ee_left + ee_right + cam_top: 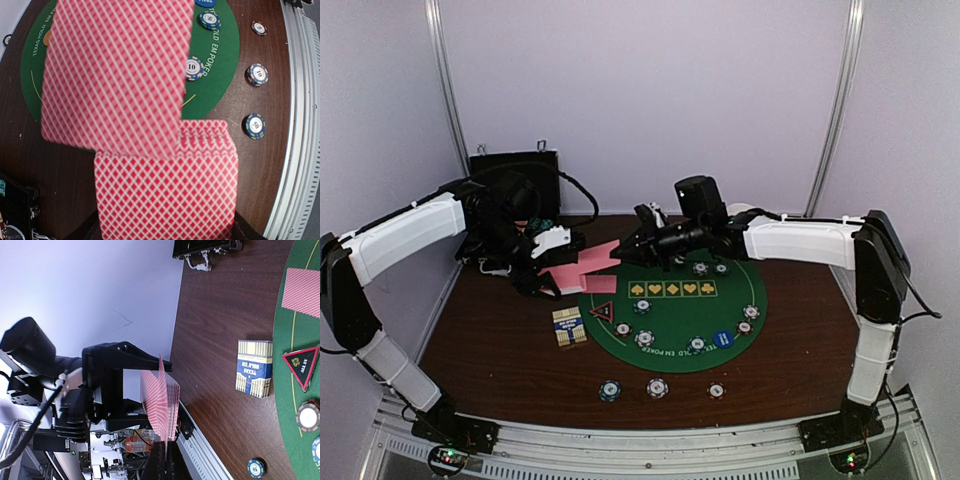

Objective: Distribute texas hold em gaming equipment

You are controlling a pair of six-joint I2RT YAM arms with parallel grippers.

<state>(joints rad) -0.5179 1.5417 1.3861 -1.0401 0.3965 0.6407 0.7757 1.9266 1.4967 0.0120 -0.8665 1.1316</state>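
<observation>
My left gripper (545,262) is shut on a deck of pink-backed playing cards (165,195), held above the brown table at the left edge of the green poker mat (670,318). My right gripper (179,460) is shut on a single card (117,75) at the top of that deck. In the right wrist view this card (162,390) shows edge-on against the deck. Another card (302,290) lies face down on the mat. Several poker chips (644,338) sit around the mat and others (657,387) lie in front of it. A red-black triangle marker (601,310) and a blue button (723,339) rest on the mat.
A blue-and-cream card box (569,326) lies on the table left of the mat. A black hard case (515,165) stands at the back left against the wall. The metal rail (640,440) runs along the near edge by the arm bases.
</observation>
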